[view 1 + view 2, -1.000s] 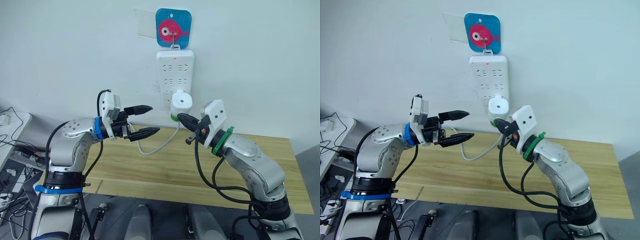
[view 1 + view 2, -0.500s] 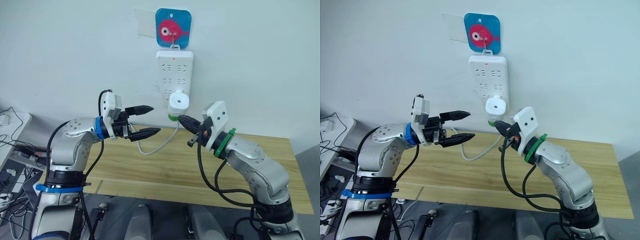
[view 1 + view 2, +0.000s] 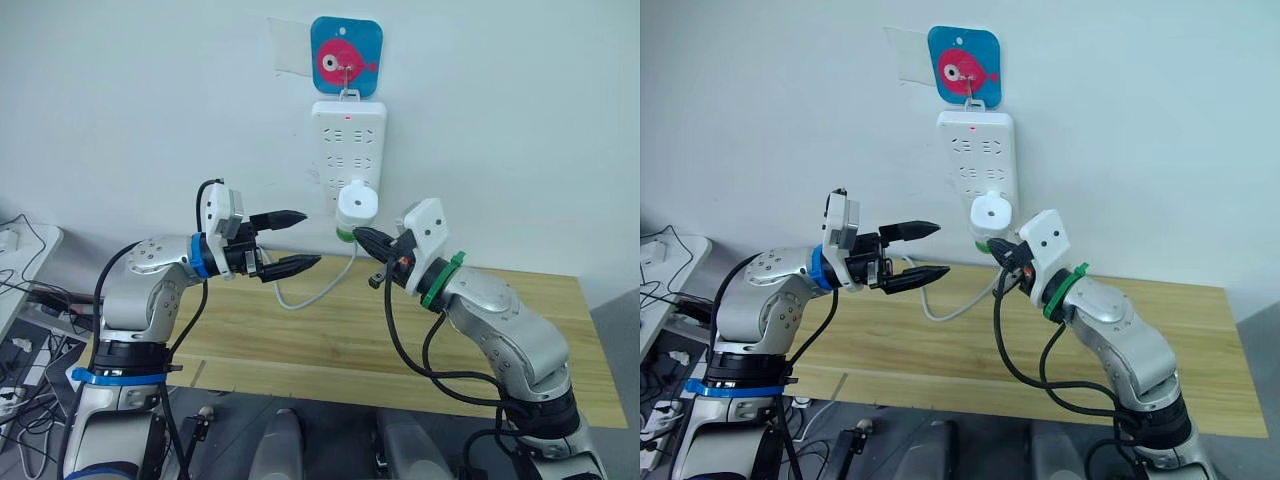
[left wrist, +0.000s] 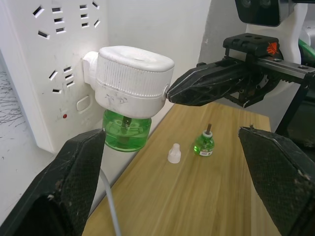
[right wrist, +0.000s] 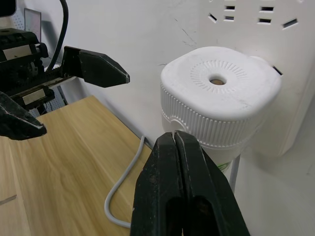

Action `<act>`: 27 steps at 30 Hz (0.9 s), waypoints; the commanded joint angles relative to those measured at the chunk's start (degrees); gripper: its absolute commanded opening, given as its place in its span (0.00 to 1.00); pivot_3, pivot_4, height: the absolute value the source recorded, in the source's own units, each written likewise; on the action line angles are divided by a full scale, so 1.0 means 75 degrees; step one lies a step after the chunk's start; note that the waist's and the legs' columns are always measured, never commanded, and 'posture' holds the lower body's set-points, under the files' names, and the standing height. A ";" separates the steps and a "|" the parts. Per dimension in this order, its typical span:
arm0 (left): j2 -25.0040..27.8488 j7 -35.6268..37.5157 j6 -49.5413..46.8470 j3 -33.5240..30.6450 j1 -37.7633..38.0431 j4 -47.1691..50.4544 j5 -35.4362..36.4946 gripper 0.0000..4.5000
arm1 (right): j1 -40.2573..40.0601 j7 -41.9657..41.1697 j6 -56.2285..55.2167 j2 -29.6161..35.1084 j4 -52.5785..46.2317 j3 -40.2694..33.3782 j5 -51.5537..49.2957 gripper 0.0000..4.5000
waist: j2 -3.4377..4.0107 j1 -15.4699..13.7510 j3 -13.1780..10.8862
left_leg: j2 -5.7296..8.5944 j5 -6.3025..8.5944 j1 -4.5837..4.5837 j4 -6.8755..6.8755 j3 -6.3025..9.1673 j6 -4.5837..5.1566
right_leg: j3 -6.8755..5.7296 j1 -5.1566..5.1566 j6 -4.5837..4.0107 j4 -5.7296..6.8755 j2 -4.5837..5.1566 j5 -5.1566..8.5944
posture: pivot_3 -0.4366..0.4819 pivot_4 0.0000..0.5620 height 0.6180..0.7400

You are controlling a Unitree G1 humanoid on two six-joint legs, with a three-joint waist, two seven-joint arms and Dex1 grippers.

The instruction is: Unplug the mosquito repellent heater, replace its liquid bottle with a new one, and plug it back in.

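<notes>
1. White wall ahead of you carries the power strip, hung from a blue fish hook above the wooden table.
2. Your mosquito repellent heater is plugged into the strip's lower sockets, its green bottle underneath.
3. Your right gripper has its fingers pressed together, tips just at the heater's ribbed side.
4. Your left gripper is spread wide, apart from the heater.
5. On the table stand a spare bottle and a small cap.
</notes>
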State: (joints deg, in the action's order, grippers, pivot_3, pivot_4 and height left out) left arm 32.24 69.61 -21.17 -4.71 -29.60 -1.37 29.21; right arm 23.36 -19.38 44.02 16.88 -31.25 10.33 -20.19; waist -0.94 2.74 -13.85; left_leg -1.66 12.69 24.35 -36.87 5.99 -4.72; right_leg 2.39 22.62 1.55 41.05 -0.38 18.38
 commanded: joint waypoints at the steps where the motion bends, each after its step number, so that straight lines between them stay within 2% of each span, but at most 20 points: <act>1: 0.0005 -0.0009 0.0052 -0.0023 -0.0099 0.0151 0.0168 1.00 | 0.0148 0.0098 -0.0245 -0.0056 -0.0052 -0.0118 0.0162 0.01 | 0.0000 0.0000 0.0000 | 0.0000 0.0000 0.0000 0.0000 -0.0001 0.0000 | 0.0001 0.0000 0.0000 0.0000 0.0000 0.0000 | 0.52 0.36 1.00; 15: 0.0032 -0.0014 -0.0014 -0.0034 -0.0012 0.0241 0.0221 1.00 | 0.0260 0.0431 -0.0366 -0.0340 0.0076 -0.0475 0.0366 0.01 | 0.0000 0.0004 0.0000 | -0.0001 -0.0002 -0.0003 -0.0004 -0.0001 -0.0003 | 0.0002 0.0000 -0.0006 0.0007 -0.0001 -0.0004 | 0.52 0.37 1.00; 20: 0.0068 -0.0103 -0.0153 -0.0093 0.0028 0.0274 0.0253 1.00 | -0.0157 -0.0227 0.0014 0.0047 -0.0458 -0.0364 -0.0198 0.01 | 0.0000 -0.0008 0.0000 | 0.0000 -0.0002 -0.0003 -0.0003 0.0000 -0.0003 | 0.0001 -0.0001 -0.0006 0.0005 -0.0001 -0.0004 | 0.52 0.37 1.00; 27: 0.0325 -0.0179 -0.0321 -0.0202 0.0242 0.0386 0.0208 1.00 | -0.0642 -0.0715 0.0278 0.0646 -0.1032 -0.0722 -0.0749 0.01 | 0.0000 -0.0009 0.0000 | -0.0001 -0.0001 -0.0001 0.0005 0.0002 -0.0002 | -0.0001 -0.0002 -0.0006 -0.0006 -0.0001 -0.0004 | 0.54 0.37 1.00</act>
State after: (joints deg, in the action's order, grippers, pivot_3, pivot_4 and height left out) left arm 33.64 68.79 -23.48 -4.74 -28.02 -0.34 29.87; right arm 18.76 -23.57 46.03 20.99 -35.63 6.90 -24.08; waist -0.94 2.68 -13.85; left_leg -1.67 12.68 24.34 -36.83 6.01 -4.74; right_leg 2.39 22.61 1.50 41.00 -0.38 18.36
